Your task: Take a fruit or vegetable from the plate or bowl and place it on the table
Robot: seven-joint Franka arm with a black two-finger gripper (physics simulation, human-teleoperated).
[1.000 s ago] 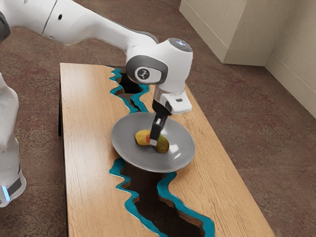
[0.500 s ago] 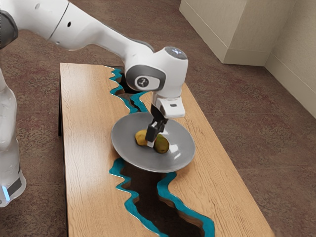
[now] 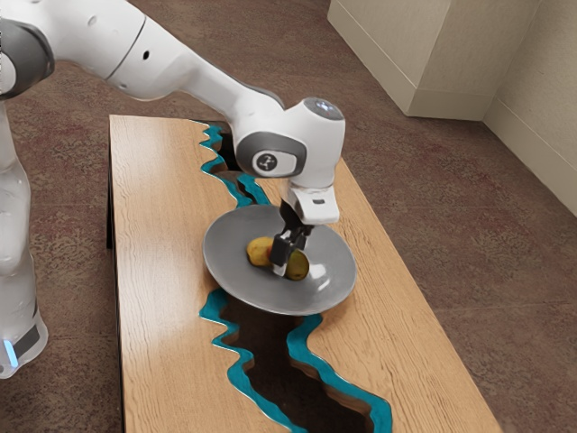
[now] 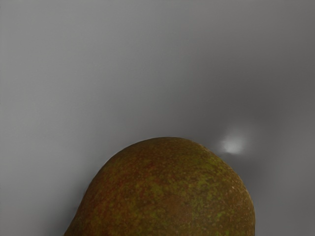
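So, closest to us, the wooden surface (image 3: 162,361) runs off the bottom of the exterior view, with a dark, teal-edged channel (image 3: 279,383) snaking through the lower middle. Past that there's a big grey plate (image 3: 225,266) sitting mid-frame. The greenish-brown fruit (image 3: 299,266) is on it, just right of a yellow one (image 3: 258,250). The black pincer (image 3: 283,267) is down at the greenish-brown one, but honestly I can't tell if it's wide, narrow or holding anything. White arm (image 3: 198,72) comes in from the upper left, pale wall (image 3: 536,99) way back upper right.
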